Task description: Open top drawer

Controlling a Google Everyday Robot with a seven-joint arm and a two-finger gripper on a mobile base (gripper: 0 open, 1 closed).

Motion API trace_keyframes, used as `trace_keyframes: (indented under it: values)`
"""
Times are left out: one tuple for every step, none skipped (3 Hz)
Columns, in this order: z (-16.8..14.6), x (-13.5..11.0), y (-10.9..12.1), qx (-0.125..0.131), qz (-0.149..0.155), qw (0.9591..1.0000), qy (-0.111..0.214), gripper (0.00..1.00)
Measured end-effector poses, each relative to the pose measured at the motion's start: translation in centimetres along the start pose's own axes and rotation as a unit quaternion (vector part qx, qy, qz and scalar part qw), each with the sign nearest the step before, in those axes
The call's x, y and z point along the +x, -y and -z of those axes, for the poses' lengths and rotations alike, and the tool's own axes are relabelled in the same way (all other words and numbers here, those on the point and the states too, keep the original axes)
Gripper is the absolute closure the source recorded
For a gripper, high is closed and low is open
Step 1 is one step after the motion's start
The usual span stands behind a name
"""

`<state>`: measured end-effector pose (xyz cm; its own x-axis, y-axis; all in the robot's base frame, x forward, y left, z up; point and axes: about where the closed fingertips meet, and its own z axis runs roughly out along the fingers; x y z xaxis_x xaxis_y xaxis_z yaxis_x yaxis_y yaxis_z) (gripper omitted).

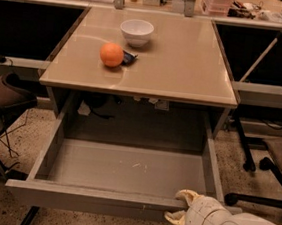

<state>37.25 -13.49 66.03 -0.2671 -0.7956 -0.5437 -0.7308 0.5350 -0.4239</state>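
Observation:
The top drawer (125, 170) is a wide shallow grey drawer under the beige table. It stands pulled far out toward me, and its inside is bare apart from a dark cable and a small white item at the back left. My gripper (180, 207) is at the right end of the drawer's front panel (91, 199). One cream fingertip (186, 194) reaches over the top edge of the panel and the other lies in front of it, lower down. The white arm comes in from the bottom right corner.
On the table top (186, 64) sit an orange (111, 54), a small dark object (128, 58) and a white bowl (136, 31). A dark chair (2, 95) stands at the left. An office chair base (261, 167) and seat stand at the right. A shelf with clutter runs along the back.

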Motion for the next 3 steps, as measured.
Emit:
trace_keyframes:
  values:
    - [0.0, 0.0, 0.0, 0.0, 0.0, 1.0, 0.0, 0.58]
    - [0.0, 0.0, 0.0, 0.0, 0.0, 1.0, 0.0, 0.34]
    - [0.0, 0.0, 0.0, 0.0, 0.0, 1.0, 0.0, 0.11]
